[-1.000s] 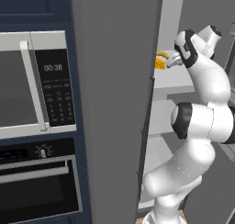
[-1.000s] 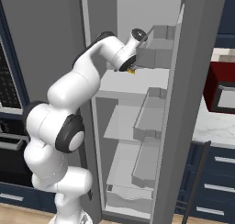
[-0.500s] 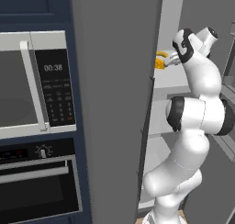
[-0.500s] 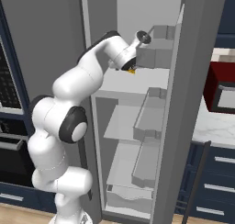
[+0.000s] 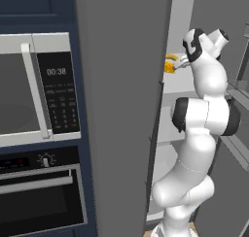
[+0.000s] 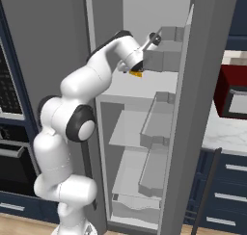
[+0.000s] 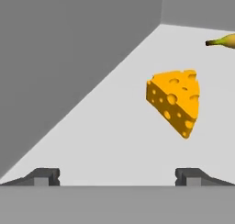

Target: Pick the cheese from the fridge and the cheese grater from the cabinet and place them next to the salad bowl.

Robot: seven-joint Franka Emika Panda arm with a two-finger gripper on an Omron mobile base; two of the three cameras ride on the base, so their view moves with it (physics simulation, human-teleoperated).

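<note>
White arm raised, elbow bent, end effector (image 7: 117,176) wide open (nothing held)

Navy cabinetry (image 5: 29,8) is framing a microwave (image 5: 34,90) above an oven (image 5: 39,192); a wood floor (image 6: 19,224) is showing below.

A banana (image 7: 223,41), apparently, is cut off by the frame edge.

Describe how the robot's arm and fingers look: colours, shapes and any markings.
The arm is glossy white, built of rounded, bulbous segments with dark grey bands at the joints. No cables or markings show. The fingers are small, dark grey, blocky tips.
</note>
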